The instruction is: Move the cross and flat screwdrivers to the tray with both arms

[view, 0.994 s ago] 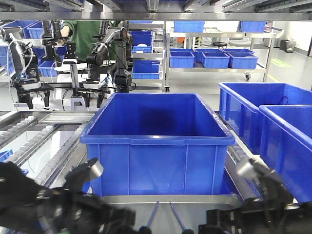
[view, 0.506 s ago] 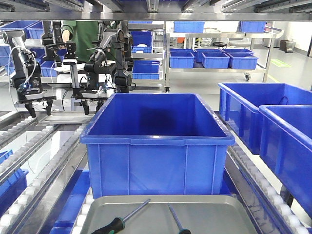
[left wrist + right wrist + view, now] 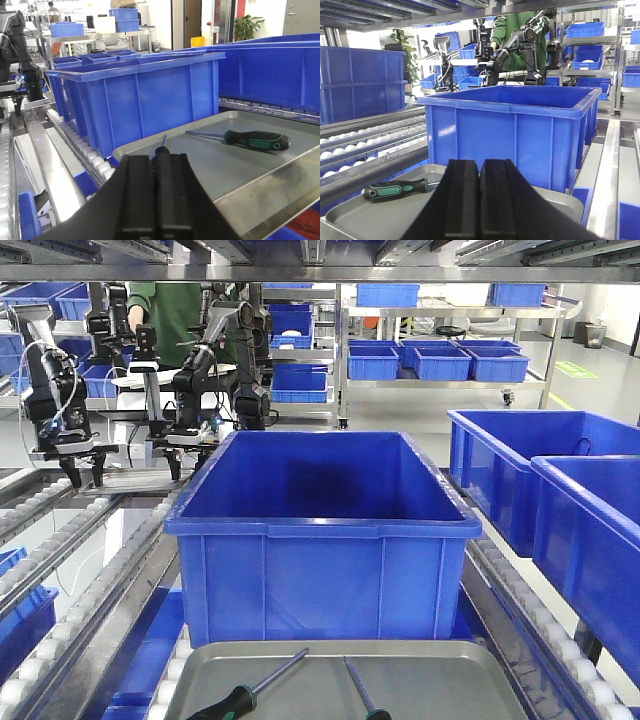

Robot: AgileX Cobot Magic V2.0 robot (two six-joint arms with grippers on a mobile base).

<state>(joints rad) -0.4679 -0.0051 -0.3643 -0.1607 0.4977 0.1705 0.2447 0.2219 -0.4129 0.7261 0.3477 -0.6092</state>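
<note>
Both screwdrivers lie inside the grey tray (image 3: pixel 430 680), which sits on the conveyor directly in front of the large blue crate (image 3: pixel 320 530). The left screwdriver (image 3: pixel 245 690) lies with its handle toward the robot and its shaft slanting away and to the right. The right screwdriver (image 3: pixel 360 688) points its shaft away and slightly left, so the two shafts converge toward the crate without touching.

The left claw (image 3: pixel 156 195) has its fingers pressed together and holds nothing; the tray lies ahead of it and to its right. The right claw (image 3: pixel 479 200) is likewise closed and empty, with the tray ahead and below, and one handle to its left. Neither arm is clearly nearer. Judged from this layout, the transfer appears complete and no grasp remains.
</note>
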